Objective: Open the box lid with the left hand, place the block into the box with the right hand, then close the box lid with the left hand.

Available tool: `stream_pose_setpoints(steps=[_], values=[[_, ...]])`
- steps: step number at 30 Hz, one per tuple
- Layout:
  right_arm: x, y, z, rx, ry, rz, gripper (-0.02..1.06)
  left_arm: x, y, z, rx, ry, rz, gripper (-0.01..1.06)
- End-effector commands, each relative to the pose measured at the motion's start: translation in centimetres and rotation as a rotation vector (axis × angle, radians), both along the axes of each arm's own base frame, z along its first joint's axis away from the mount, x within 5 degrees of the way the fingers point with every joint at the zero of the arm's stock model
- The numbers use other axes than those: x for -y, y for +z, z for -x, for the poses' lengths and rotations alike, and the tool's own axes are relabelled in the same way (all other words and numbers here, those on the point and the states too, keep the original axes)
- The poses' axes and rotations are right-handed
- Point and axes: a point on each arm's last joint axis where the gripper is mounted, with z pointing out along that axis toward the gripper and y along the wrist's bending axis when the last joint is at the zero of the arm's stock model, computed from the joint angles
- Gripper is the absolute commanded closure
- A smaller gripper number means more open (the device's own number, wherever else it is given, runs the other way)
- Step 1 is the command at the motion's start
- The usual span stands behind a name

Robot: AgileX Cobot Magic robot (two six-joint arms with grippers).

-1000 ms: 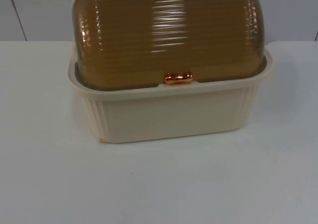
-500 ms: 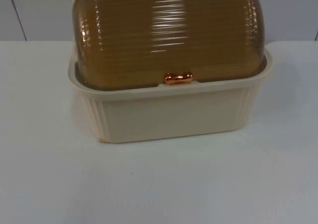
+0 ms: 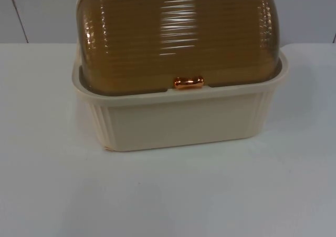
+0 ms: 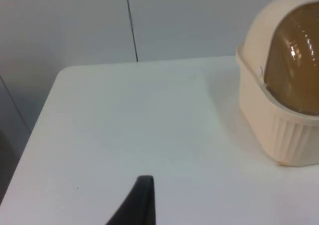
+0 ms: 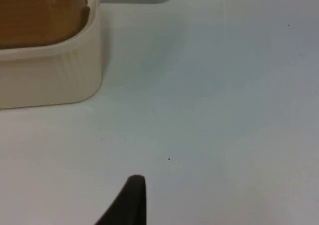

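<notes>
Box [image 3: 178,124] unmoved; lid [image 3: 178,37] still shut, handle [image 3: 188,82] untouched.

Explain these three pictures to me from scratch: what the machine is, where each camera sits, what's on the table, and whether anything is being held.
This is a robot with two black arms, each ending in a two-finger claw, working at a white table before a grey partition wall.

The top view comes from a fixed camera looking down and forward. It shows a cream box with a ribbed amber see-through lid. The lid is down, and a small copper handle sits at its front edge.

The other two pictures come from cameras on the arms' wrists. In each, the black shape is one fingertip of that arm's claw: the left claw and the right claw. Both hang over bare table, off to either side of the box, touching and holding nothing.

I cannot make out a block inside through the lid.
</notes>
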Motion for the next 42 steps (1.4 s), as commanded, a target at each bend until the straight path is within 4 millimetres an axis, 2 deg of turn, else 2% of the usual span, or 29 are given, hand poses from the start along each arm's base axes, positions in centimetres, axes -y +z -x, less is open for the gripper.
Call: stream_pose_setpoints(steps=[1, 8, 11, 12, 16, 42], values=[[-0.1, 0.0, 0.0, 0.011, 0.027, 0.016, 0.00, -0.1, 0.0, -0.1, 0.014, 0.003, -0.009, 0.00], [-0.1, 0.0, 0.0, 0.011, 0.027, 0.016, 0.00, -0.1, -0.2, -0.3, 0.006, 0.003, -0.009, 0.00], [-0.1, 0.0, 0.0, 0.011, 0.027, 0.016, 0.00, -0.1, -1.8, -1.2, -0.059, 0.003, -0.011, 0.00], [-0.1, 0.0, 0.0, 0.011, 0.027, 0.016, 0.00, -0.1, -1.8, -1.2, -0.059, 0.003, -0.011, 0.00], [-0.1, 0.0, 0.0, 0.011, 0.027, 0.016, 0.00, 0.0, -4.6, -2.6, -0.151, -0.006, -0.003, 0.00], [-0.3, 0.0, 0.0, 0.009, 0.036, -0.002, 0.00, 0.0, -4.5, -2.6, -0.146, 0.001, -0.007, 0.00]])
